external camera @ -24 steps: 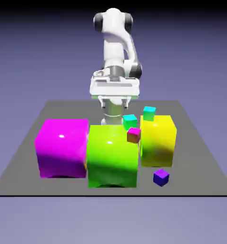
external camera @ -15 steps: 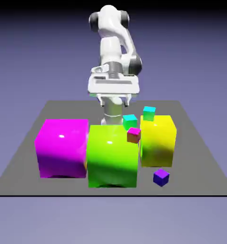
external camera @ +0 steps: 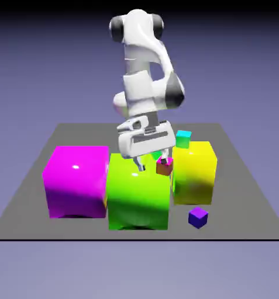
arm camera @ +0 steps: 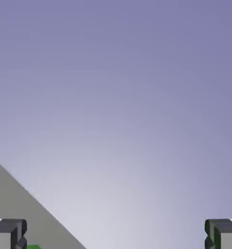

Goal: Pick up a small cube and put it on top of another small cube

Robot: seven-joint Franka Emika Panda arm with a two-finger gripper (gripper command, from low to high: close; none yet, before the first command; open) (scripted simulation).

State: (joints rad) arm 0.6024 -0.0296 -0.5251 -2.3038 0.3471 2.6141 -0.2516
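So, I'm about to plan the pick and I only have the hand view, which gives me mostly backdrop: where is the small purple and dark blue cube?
Observer: In the exterior view, the small cube lies on the table, nearer the camera than the yellow block.
Operator: I see a sliver of green at my bottom edge. What stands beside the green block?
Observer: A big magenta block, on the exterior view's left of it.
Operator: And is anything small near the claw?
Observer: One finger overlaps the red-and-magenta cube in the picture; I can't tell whether they touch.
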